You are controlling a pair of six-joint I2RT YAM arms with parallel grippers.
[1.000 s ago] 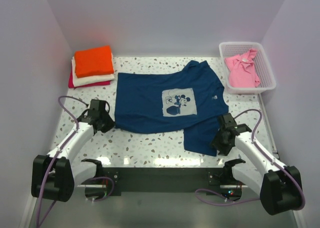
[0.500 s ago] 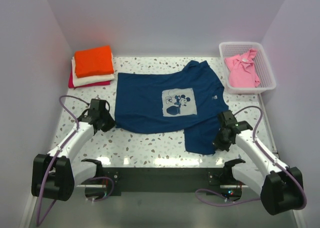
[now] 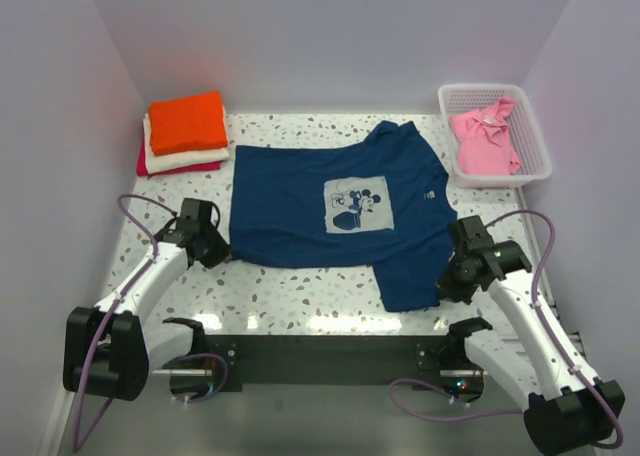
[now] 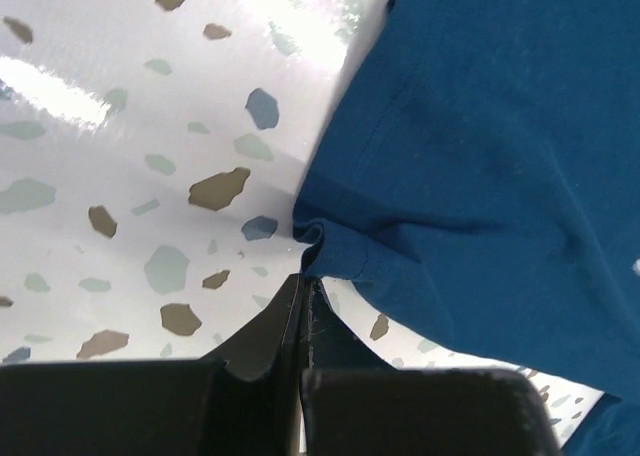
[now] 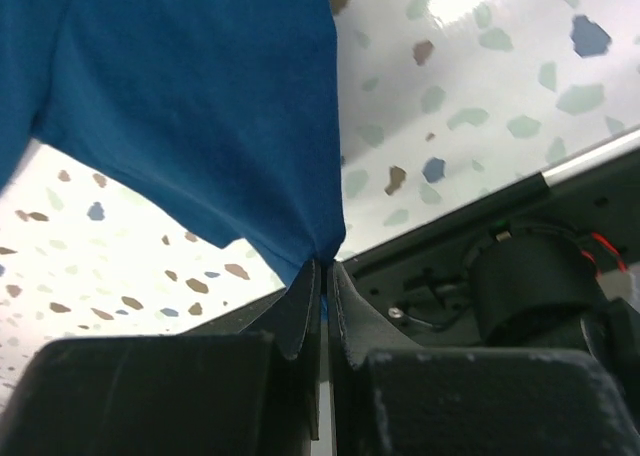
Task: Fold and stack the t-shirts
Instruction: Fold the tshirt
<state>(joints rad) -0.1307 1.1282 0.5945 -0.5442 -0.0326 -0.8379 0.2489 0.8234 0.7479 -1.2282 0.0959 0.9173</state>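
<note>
Right hand (image 5: 325,266) has shut within the last second and now pinches the near-right corner of the navy tee (image 3: 330,201). Its arm has risen, lifting that corner along. Left hand (image 4: 303,281) stays clenched on the near-left corner. Judgement: both near corners secured, so the fold can start. Tee lies flat mid-worktop (image 3: 300,298), spreading away from both hands.

Speckled table (image 3: 300,294) holds navy tee (image 3: 290,201), basket (image 3: 537,141), stack (image 3: 186,134).

the right tool (image 5: 324,268) pinches a corner of the navy t-shirt (image 5: 200,106), lifted above the speckled table (image 5: 480,76).
</note>
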